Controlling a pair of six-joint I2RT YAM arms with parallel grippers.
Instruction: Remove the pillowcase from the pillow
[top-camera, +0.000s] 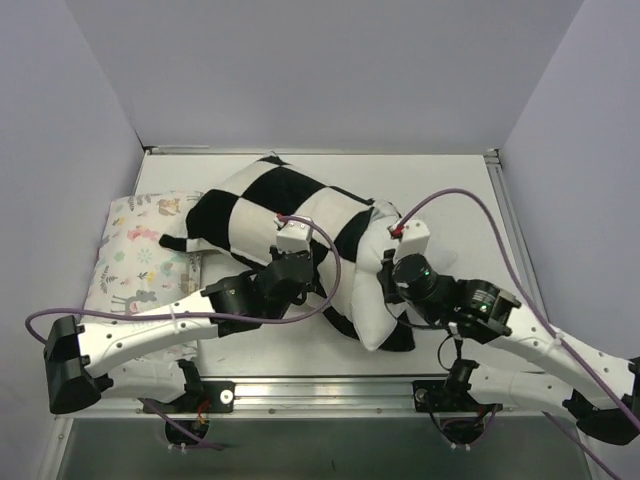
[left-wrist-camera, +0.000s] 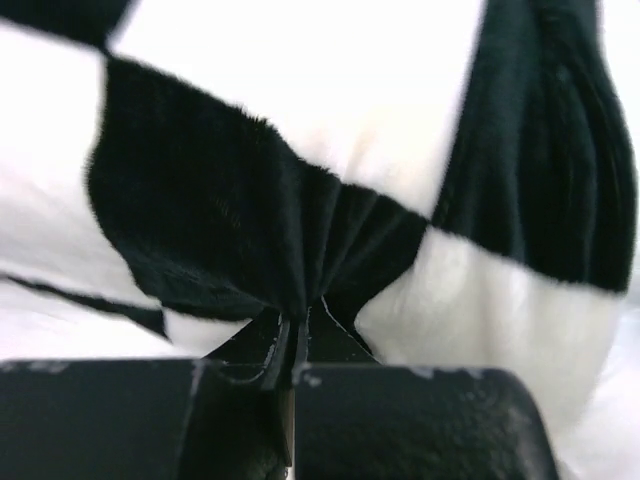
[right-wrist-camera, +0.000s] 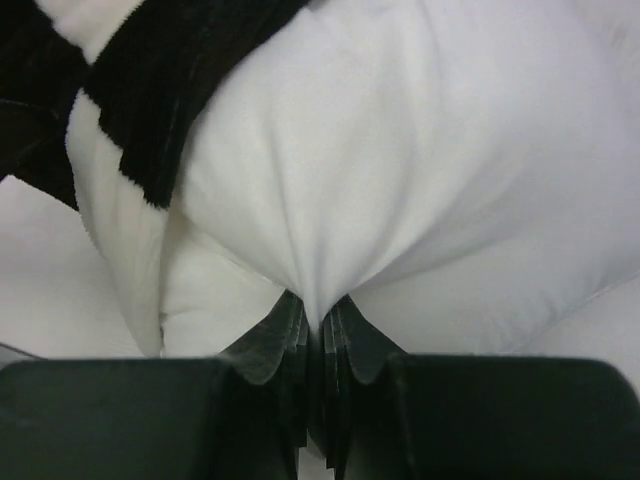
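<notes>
The pillowcase is held up over the tabletop, with the pillow sticking out at its right end. A second pillow is lying left of it, maybe tucked partly under.

A robot lab's test cell: plain pale walls box the white table behind and at both sides; along its near edge a metal rail carries 2 cabled robot arms.

Black-and-white checkerboard pillowcase, plain white pillow, pale animal-print pillow in pastels, purple cables
</notes>
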